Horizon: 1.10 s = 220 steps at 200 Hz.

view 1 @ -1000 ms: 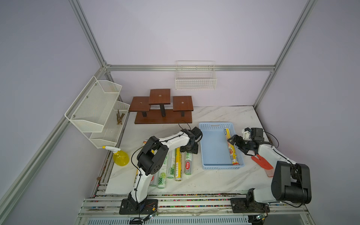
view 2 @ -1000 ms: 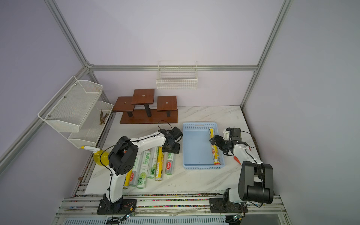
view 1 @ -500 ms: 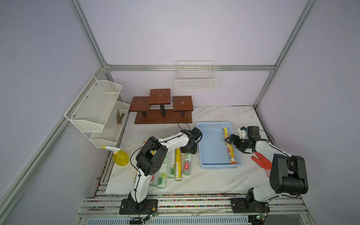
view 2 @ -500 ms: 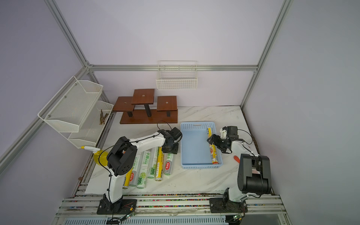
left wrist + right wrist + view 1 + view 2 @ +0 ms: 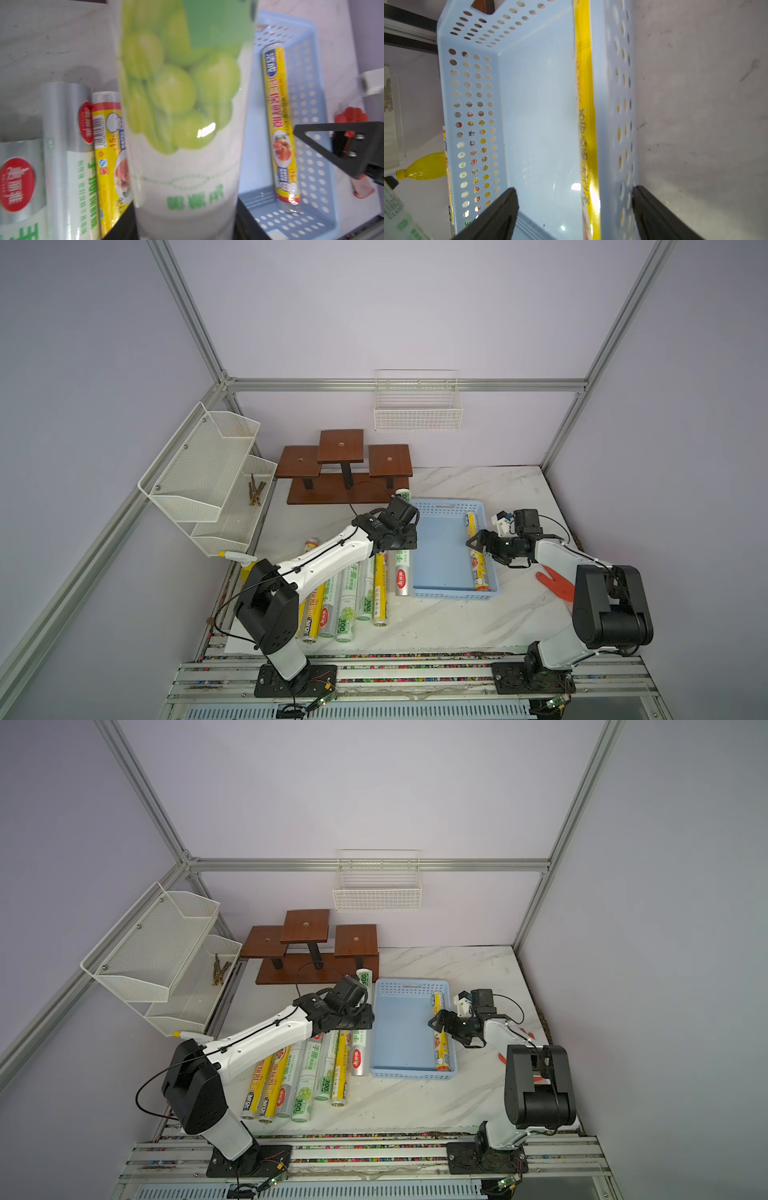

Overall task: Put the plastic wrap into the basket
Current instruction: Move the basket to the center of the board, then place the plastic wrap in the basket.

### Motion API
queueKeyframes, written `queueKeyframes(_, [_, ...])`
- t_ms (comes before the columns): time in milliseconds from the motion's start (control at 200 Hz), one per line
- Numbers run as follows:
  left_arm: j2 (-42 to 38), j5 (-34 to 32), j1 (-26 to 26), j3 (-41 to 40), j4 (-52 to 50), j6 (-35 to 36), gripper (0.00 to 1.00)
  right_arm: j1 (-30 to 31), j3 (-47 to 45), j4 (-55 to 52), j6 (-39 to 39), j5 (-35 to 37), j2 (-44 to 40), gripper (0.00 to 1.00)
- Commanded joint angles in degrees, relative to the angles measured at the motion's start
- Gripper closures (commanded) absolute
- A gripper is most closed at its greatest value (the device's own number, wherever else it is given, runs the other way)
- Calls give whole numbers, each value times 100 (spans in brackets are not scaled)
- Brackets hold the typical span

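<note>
We hold the grape-printed roll (image 5: 187, 124), lying 12-to-6, clenched in our left gripper (image 5: 397, 542), the basket (image 5: 441, 504) alongside at 3 o'clock; our right gripper (image 5: 478, 542) stands released.

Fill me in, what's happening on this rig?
Two arms are filling the blue basket. The left gripper is shut on a white-green grape-print roll, just left of the basket. The right gripper is open, straddling the basket's right wall, where one yellow roll lies inside. The other wrap rolls lie in a row on the table.
</note>
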Motion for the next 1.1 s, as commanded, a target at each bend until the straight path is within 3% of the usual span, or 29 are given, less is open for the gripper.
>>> queueKeyframes(0, [-2,873,-30,26,1346,-242,76,22,1,-164,-18,491,-489,9])
queueKeyframes(230, [896,1806,-6,744,2152,-508,78,9,-157,-182,410,1272,-1337,8])
queueKeyframes(530, [2185,2434,40,1737,2236,-866,78,11,-589,124,911,857,-2089,8])
queueKeyframes(1095, [3035,2745,-39,1966,2481,-1205,73,15,-797,304,1074,471,-1684,8])
